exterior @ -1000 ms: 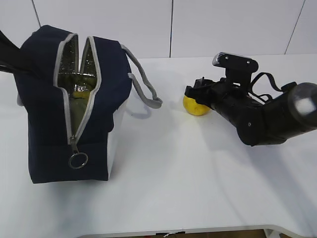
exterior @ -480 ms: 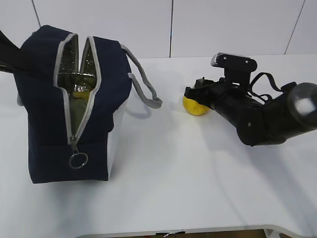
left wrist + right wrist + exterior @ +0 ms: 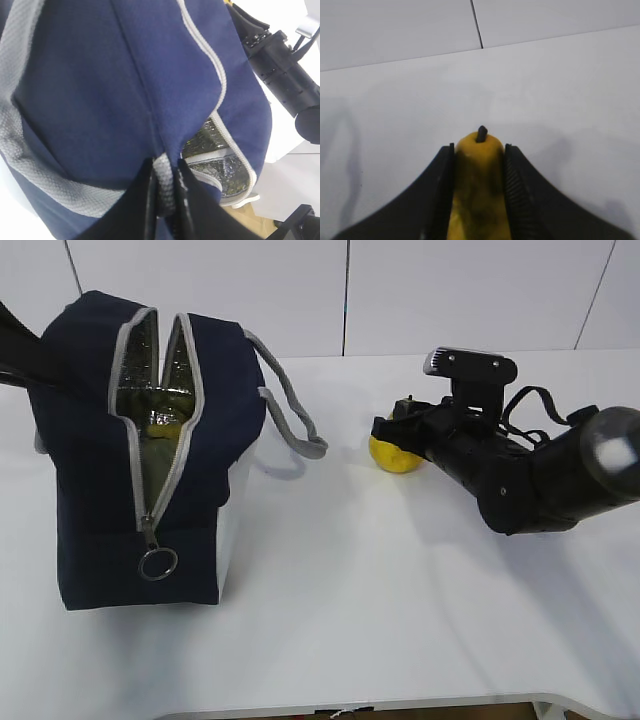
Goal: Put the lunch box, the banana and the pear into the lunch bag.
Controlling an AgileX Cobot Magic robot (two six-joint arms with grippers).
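White table [image 3: 400, 600], panelled wall behind. I see the lunch bag [image 3: 100, 470] unzipped, something yellow inside; left gripper [image 3: 165, 200] pinches its grey handle [image 3: 162, 182]. Right gripper [image 3: 477, 165] clamps the pear [image 3: 476, 190].

We find no text, label, brand, number or sign that we can read in any of the three views. The lunch bag [image 3: 120, 450] shows us only plain navy fabric, grey webbing and a bare zipper ring. The pear [image 3: 477, 195] carries no sticker that we can see. The black housing of the right arm [image 3: 520, 475] has no legible marking, and the white tabletop [image 3: 400, 610] is unmarked.
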